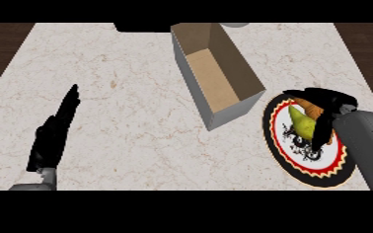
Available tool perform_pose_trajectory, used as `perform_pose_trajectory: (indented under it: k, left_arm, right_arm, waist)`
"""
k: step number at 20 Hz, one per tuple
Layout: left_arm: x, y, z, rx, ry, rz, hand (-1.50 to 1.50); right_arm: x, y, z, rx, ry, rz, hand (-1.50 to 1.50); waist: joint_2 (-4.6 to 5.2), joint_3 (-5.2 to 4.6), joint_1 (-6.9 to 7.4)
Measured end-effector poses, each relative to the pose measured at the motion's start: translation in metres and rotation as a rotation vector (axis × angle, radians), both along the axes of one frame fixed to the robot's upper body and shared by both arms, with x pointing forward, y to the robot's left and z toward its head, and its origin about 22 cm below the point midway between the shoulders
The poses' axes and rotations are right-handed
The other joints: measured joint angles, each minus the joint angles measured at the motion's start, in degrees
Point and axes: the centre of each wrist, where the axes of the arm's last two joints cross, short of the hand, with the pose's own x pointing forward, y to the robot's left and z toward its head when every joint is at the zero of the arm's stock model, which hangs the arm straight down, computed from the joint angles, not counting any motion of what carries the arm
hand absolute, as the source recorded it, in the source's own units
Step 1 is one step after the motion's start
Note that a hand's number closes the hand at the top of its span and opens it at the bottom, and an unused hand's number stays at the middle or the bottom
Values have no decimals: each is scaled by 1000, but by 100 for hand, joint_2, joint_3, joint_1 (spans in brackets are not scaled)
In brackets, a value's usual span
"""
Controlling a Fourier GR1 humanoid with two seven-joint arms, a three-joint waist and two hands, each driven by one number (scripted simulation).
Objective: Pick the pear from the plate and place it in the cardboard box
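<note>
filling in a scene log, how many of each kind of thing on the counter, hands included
pear: 1
plate: 1
cardboard box: 1
hands: 2, left hand and right hand
shapes cut off at the far edge, kind unclear: 2, dark shape and grey shape
orange-brown food item: 1
total: 8

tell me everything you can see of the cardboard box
The box is a long, open-topped rectangular carton, brown cardboard on its floor and inner walls, greyish on the outer walls facing the view. No flaps or lid show. It stands upright on the marble counter, set at a slant, its far end near the counter's back edge and its near corner close to the plate; whether they touch cannot be told. Nothing lies inside it.
</note>
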Motion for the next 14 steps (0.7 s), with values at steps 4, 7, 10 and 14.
perform_pose_trajectory:
  k: [4,7,10,14]
  left_arm:
    - [-2,-7,0,2,-2,-1,0]
    - [-1,0,0,2,-1,3,0]
    - [-3,-2,-1,4,0,3,0]
    - [-1,-9,2,1,-2,4,0]
  right_arm:
    - [2,5,-12,-3,4,-3,-150]
    - [-3,-3,-17,-9,7,13,-150]
    - [-2,3,-20,-27,16,20,-150]
    - [-1,2,-20,-10,14,14,150]
  waist:
    - [2,-1,13]
    - [-1,-3,9]
    - [-11,-15,3]
    - [-32,-37,9]
